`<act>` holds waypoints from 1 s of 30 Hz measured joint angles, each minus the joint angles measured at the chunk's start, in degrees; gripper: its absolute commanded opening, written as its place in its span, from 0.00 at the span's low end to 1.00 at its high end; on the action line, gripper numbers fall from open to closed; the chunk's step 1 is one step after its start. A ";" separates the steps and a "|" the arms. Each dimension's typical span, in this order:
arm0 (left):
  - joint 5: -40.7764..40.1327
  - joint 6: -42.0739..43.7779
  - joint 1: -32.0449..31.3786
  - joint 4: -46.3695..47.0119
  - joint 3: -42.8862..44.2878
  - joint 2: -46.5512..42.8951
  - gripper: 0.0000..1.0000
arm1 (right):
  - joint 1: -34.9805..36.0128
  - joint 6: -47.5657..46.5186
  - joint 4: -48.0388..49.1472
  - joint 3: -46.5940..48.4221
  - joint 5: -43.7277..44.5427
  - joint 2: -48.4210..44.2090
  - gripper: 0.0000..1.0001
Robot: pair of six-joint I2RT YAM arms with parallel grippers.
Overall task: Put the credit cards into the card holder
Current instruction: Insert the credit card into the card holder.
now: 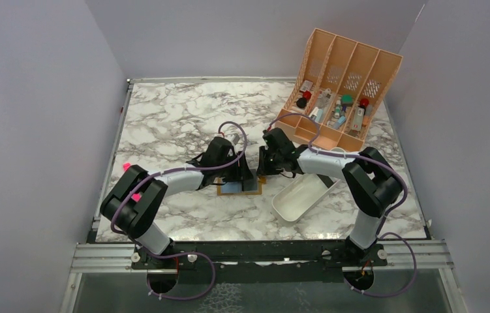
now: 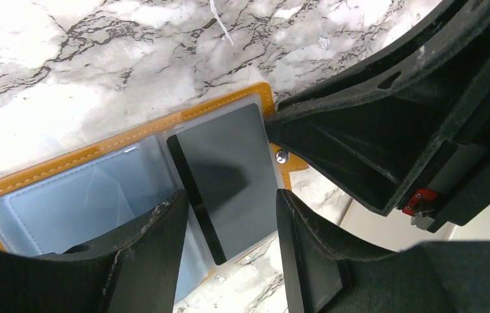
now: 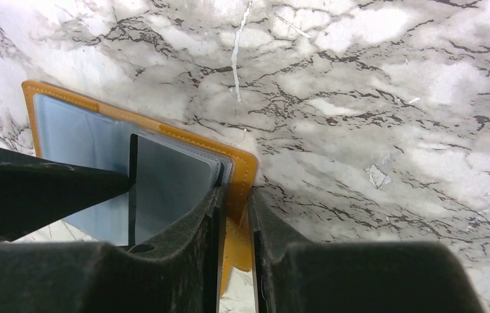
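The mustard-orange card holder [image 1: 238, 190] lies open on the marble, its pale blue inner pockets facing up [image 2: 66, 166]. One grey credit card [image 2: 235, 163] with a dark edge lies on its right half, also in the right wrist view [image 3: 170, 182]. My left gripper [image 1: 245, 175] is open, its fingers straddling the card's near end [image 2: 232, 202]. The left fingertip [image 2: 178, 203] sits against the card's dark edge. My right gripper [image 1: 263, 171] is shut on the card holder's orange edge flap [image 3: 235, 195]. Another dark card shows in the white tray.
A white oblong tray [image 1: 301, 195] lies just right of the card holder, under the right arm. A big peach slotted organiser [image 1: 343, 72] with small items stands at the back right. The two grippers are close together over the card holder.
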 measured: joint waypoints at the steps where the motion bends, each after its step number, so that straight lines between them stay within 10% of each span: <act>1: 0.02 0.00 -0.11 0.07 -0.02 0.00 0.55 | 0.00 0.00 0.15 0.00 0.00 0.04 0.25; 30: -1.49 -6.16 -0.52 -7.54 1.01 -5.03 0.55 | -0.02 -2.25 -8.63 0.98 5.01 -8.96 0.35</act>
